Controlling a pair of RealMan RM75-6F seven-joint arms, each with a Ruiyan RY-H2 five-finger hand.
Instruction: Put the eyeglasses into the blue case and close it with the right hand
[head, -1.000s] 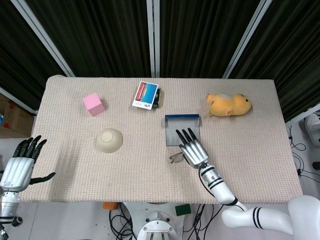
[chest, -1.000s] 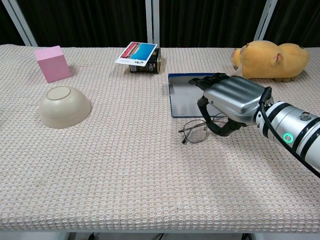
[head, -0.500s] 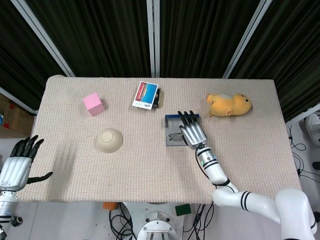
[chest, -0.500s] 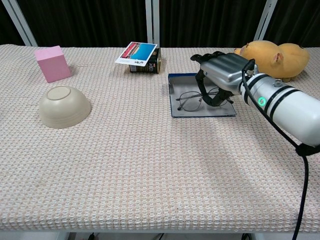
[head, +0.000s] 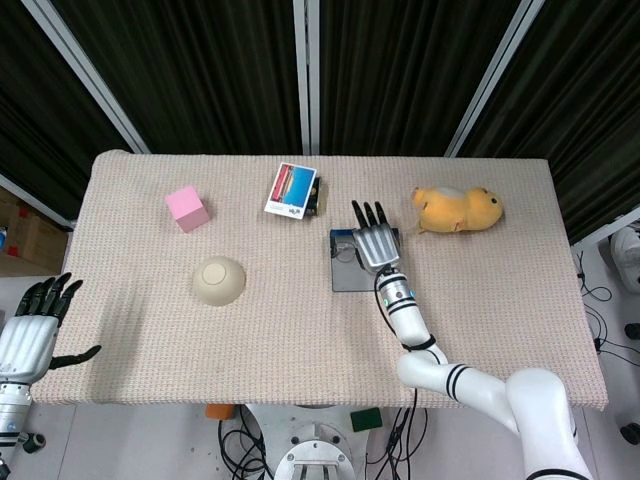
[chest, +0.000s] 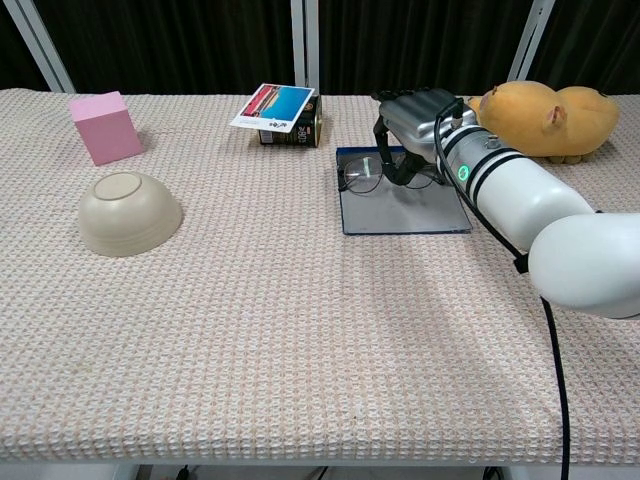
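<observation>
The blue case (head: 349, 277) (chest: 412, 212) lies open and flat near the table's middle. My right hand (head: 375, 241) (chest: 417, 128) hovers over its far edge, back of the hand up, fingers curled down. It pinches the thin-framed eyeglasses (chest: 361, 176) (head: 346, 251), whose lenses hang over the case's far left corner. Whether the glasses touch the case I cannot tell. My left hand (head: 31, 333) sits off the table's near left corner, fingers apart, holding nothing; only the head view shows it.
A yellow plush toy (head: 458, 209) (chest: 545, 120) lies just right of the hand. A card box (head: 292, 190) (chest: 283, 112) stands behind the case to the left. An upturned beige bowl (head: 219, 280) (chest: 130, 212) and a pink cube (head: 187, 208) (chest: 105, 127) are at the left.
My right hand lifted the eyeglasses off the cloth in front of the case and carried them away from me, over the case to its far left corner. The left hand barely shifted.
</observation>
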